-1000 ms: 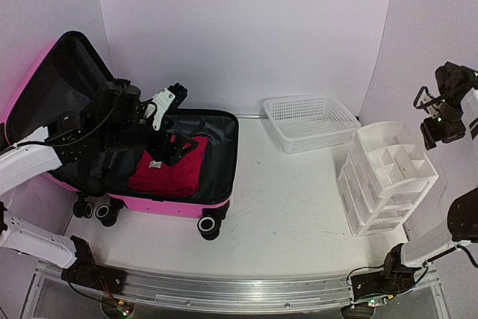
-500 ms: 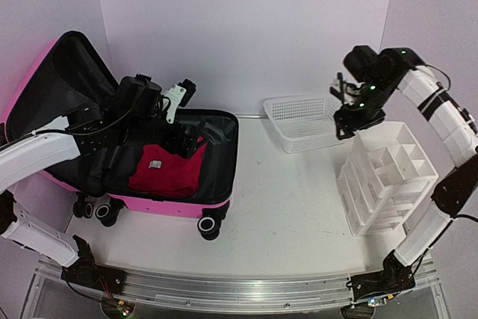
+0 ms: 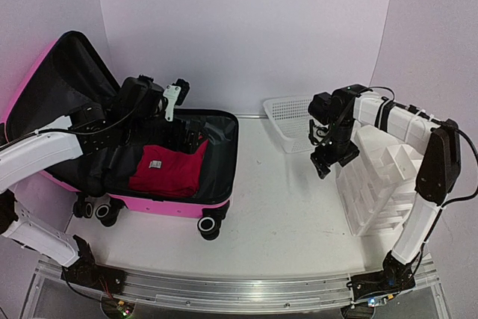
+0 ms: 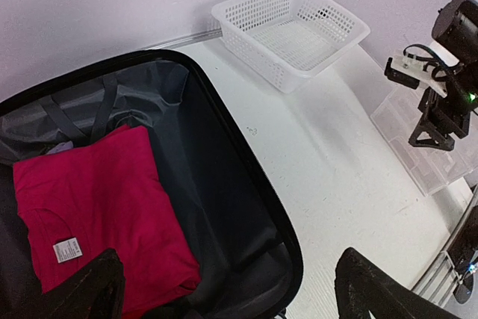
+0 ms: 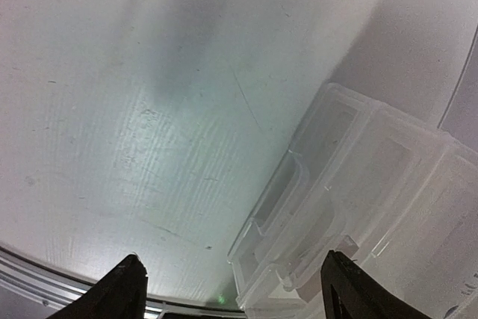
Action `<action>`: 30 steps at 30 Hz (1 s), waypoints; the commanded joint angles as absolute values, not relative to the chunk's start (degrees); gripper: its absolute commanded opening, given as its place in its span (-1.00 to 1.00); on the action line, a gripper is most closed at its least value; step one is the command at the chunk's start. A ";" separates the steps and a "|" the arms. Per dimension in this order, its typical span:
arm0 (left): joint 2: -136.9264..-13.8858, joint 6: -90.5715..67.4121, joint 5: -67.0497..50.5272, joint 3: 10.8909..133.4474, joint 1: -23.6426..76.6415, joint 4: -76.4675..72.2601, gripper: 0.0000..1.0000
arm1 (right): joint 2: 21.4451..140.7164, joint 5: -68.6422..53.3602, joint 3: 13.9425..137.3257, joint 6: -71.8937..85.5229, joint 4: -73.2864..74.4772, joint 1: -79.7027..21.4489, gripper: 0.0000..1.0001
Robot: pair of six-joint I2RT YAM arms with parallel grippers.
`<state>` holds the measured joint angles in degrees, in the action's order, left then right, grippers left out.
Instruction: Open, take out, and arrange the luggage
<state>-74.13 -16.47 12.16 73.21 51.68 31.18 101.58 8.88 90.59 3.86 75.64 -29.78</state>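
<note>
The luggage (image 3: 175, 204), a hot-pink suitcase, lies open at the left of the table, its lid leaning back against the left wall. On its black lining (image 4: 216, 184) lies a folded red garment (image 3: 169, 169) (image 4: 97, 199) with a white label. My left gripper (image 3: 187, 138) (image 4: 233, 296) hovers open over the suitcase with nothing between its fingers. My right gripper (image 3: 332, 159) (image 5: 239, 293) hangs open and empty low over the table, just left of the drawer organizer.
A white mesh basket (image 3: 310, 121) (image 4: 291, 31) stands at the back, right of the suitcase. A white plastic drawer organizer (image 3: 385, 177) (image 5: 358, 199) stands at the right. The suitcase's black wheels (image 3: 210, 225) stick out toward the near edge.
My right arm has swung from the far right wall down to the table beside the organizer, its jaws widening. My left gripper has shifted slightly over the suitcase.
</note>
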 commanded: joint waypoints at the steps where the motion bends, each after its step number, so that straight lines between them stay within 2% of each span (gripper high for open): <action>1: -73.36 -18.65 12.39 74.47 51.20 32.26 0.96 | 99.40 17.47 85.94 5.17 72.13 -27.64 0.64; 10: -73.22 -17.37 12.65 74.59 50.58 32.78 0.96 | 97.29 23.96 83.85 7.85 71.27 -25.90 0.69; 14: -72.39 -16.69 13.07 73.99 50.21 32.90 0.96 | 98.42 21.21 87.70 7.60 71.79 -26.15 0.67; 21: -71.14 -15.56 13.89 73.11 49.44 33.20 0.97 | 108.83 7.92 104.52 2.05 67.75 -28.19 0.66; 30: -68.32 -17.06 12.97 71.66 49.14 35.12 0.97 | 131.30 3.57 131.09 -5.36 61.52 -28.20 0.62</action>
